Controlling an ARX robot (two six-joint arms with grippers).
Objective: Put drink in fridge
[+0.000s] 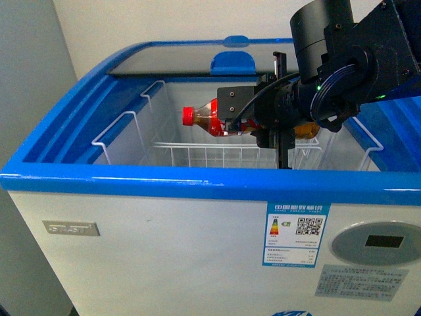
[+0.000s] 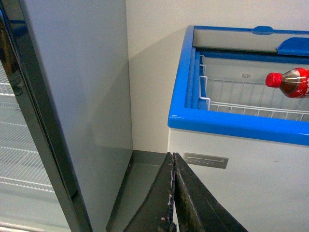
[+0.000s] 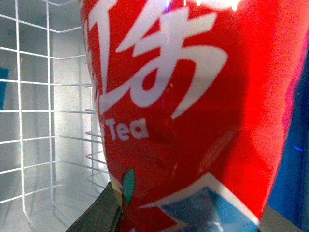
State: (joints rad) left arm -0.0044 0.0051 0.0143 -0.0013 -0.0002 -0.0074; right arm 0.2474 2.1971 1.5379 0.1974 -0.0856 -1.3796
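Gripping the drink [image 1: 209, 118] sideways, right pincer [image 1: 266, 124] hangs over the fridge [image 1: 131, 230]; seemingly clear of its rim [image 1: 164, 178].

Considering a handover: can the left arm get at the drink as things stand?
Probably not directly. The left gripper is shut, low outside the fridge, below its blue rim; the drink hangs inside the open top, held by the right gripper.
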